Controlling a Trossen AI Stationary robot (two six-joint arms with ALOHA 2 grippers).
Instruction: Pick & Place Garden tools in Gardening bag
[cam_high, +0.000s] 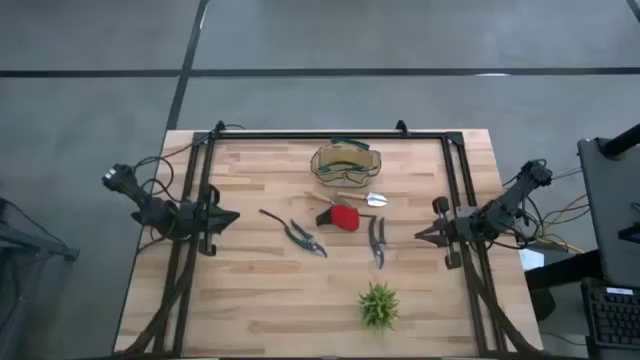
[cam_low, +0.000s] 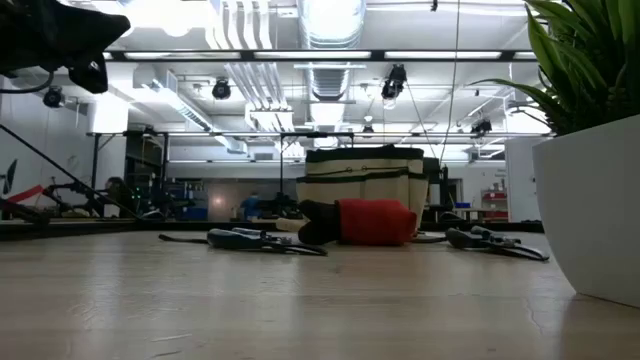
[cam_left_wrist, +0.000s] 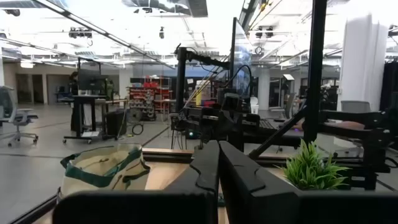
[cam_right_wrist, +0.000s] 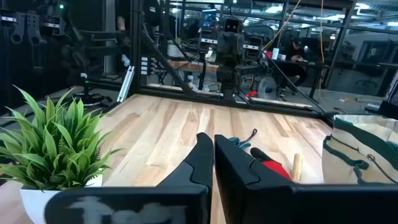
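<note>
The tan gardening bag (cam_high: 347, 165) with green trim stands at the far middle of the table; it also shows in the low view (cam_low: 365, 185). Near it lie the red-and-black item (cam_high: 342, 217), a wooden-handled trowel (cam_high: 350, 198), dark-handled shears (cam_high: 300, 235) and grey shears (cam_high: 377, 240). My left gripper (cam_high: 232, 216) is shut and empty at the table's left. My right gripper (cam_high: 421, 234) is shut and empty at the right.
A spiky green plant (cam_high: 379, 306) in a white pot stands near the front edge, right of the middle. A black frame (cam_high: 330, 137) runs along the table's far edge and down both sides. Bare wood lies at the front left.
</note>
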